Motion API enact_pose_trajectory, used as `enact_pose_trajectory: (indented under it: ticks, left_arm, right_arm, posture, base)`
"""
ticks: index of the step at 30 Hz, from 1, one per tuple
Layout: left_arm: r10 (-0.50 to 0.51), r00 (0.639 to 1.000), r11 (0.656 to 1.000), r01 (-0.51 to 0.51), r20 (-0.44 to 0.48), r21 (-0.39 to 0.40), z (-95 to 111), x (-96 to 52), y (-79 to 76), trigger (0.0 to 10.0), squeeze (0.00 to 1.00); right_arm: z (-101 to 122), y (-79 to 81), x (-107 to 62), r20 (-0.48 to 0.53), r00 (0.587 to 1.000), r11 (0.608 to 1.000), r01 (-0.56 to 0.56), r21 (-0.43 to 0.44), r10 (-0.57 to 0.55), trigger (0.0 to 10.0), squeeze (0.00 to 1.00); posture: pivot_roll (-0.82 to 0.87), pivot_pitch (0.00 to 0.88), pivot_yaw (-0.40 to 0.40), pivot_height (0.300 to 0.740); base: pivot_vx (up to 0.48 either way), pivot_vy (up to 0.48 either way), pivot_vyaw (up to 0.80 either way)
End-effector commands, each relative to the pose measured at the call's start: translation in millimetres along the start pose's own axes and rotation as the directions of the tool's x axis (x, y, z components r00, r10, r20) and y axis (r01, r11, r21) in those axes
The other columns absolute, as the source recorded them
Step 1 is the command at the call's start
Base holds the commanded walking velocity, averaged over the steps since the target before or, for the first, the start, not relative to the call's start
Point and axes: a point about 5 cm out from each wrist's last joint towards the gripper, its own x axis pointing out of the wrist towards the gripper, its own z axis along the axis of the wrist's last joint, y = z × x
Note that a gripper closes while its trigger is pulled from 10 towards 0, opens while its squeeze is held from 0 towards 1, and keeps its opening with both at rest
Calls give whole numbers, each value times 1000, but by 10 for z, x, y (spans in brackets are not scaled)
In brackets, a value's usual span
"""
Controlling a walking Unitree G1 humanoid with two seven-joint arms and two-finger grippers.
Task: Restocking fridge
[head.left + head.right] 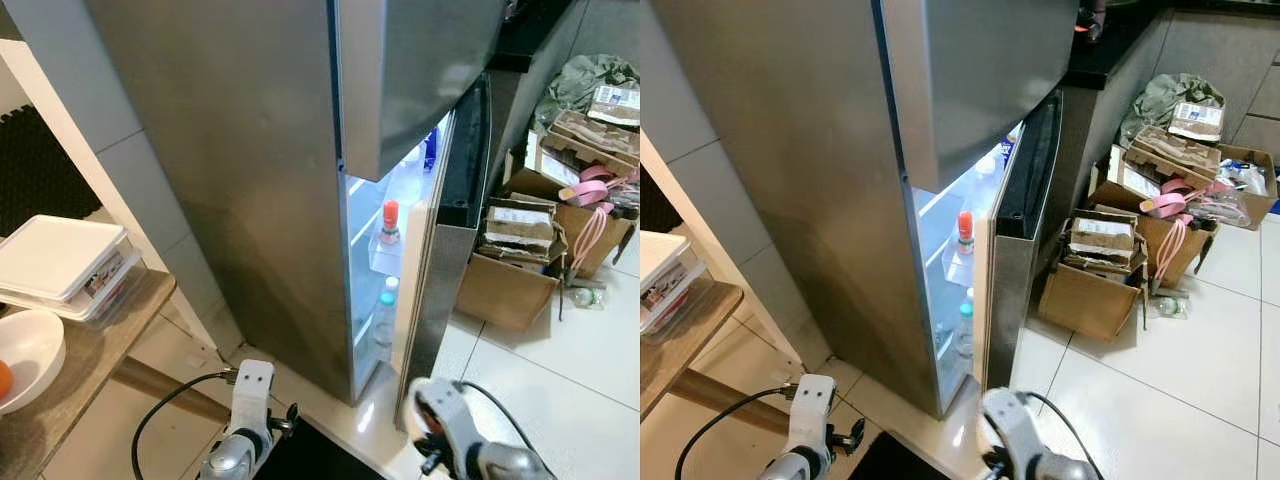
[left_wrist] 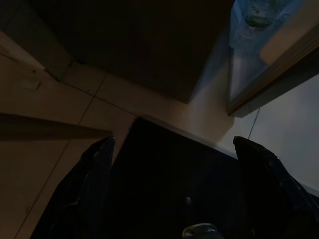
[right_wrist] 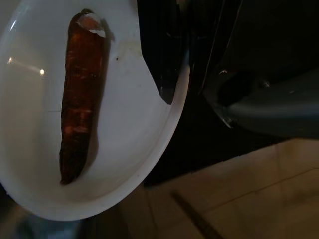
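Note:
A tall steel fridge (image 1: 240, 200) stands ahead with its lower door (image 1: 428, 300) ajar. On the lit door shelves are an orange-capped bottle (image 1: 389, 225) and a teal-capped bottle (image 1: 385, 312). Low on the right, my right gripper (image 3: 167, 94) is shut on the rim of a white plate (image 3: 129, 149), with one black finger (image 3: 167, 69) lying over the edge. A dark orange carrot (image 3: 79, 99) lies on the plate. My left gripper (image 2: 173, 142) hangs open above a dark mat (image 2: 169, 179), its fingers wide apart with nothing between them.
A wooden table (image 1: 90, 360) on the left holds stacked white containers (image 1: 60, 260) and a white bowl (image 1: 25, 350). Cardboard boxes (image 1: 510, 285) and clutter crowd the floor right of the fridge door. A black mat (image 1: 310, 455) lies at my feet.

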Motion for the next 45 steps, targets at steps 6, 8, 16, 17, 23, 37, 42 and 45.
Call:
enact_pose_trajectory:
  ticks: [6, 8, 16, 17, 23, 37, 42, 45]
  left_arm:
    - [0, 1000, 1000, 0, -13, 0, -69, -29, -21, 10000, 0]
    - [0, 1000, 1000, 0, -13, 0, -71, -30, -23, 10000, 0]
    - [-3, 1000, 1000, 3, -14, -4, -77, -31, -41, 10000, 0]
    - [-2, 1000, 1000, 2, -14, -6, -78, -31, -45, 10000, 0]
    - [1, 1000, 1000, -1, -13, -8, -74, -29, -40, 10000, 0]
    - [7, 1000, 1000, -7, -10, -12, -76, -30, -38, 10000, 0]
    - [5, 1000, 1000, -5, -8, -12, -71, -25, -47, 10000, 0]
    - [2, 1000, 1000, -2, -9, -10, -68, -21, -51, 10000, 0]
  right_arm:
    - [354, 158, 113, 3, 988, 959, -150, -240, 156, 10000, 0]
    - [373, 172, 119, 1, 986, 954, -160, -252, 165, 10000, 0]
    - [609, 304, 174, 18, 970, 904, -218, -368, 241, 10000, 0]
    - [691, 333, 187, 37, 968, 892, -214, -397, 248, 10000, 0]
    - [980, 394, 221, 115, 968, 821, -122, -557, 222, 10000, 0]
    - [1078, 347, 226, 74, 993, 404, 32, -914, 89, 10000, 0]
    - [985, 203, 168, 29, 999, 308, 17, -951, 33, 10000, 0]
    - [897, 64, 117, 10, 1000, 311, 15, -950, -18, 10000, 0]
  posture:
    - [55, 107, 58, 740]
    - [55, 107, 57, 740]
    - [55, 109, 53, 740]
    - [55, 109, 53, 740]
    - [57, 107, 50, 740]
    - [55, 102, 47, 740]
    - [51, 99, 47, 740]
    - [49, 98, 50, 740]
  base:
    - [0, 0, 0]
    - [0, 0, 0]
    - [0, 0, 0]
    - [0, 0, 0]
    - [0, 0, 0]
    - [0, 0, 0]
    - [0, 0, 0]
    - [0, 0, 0]
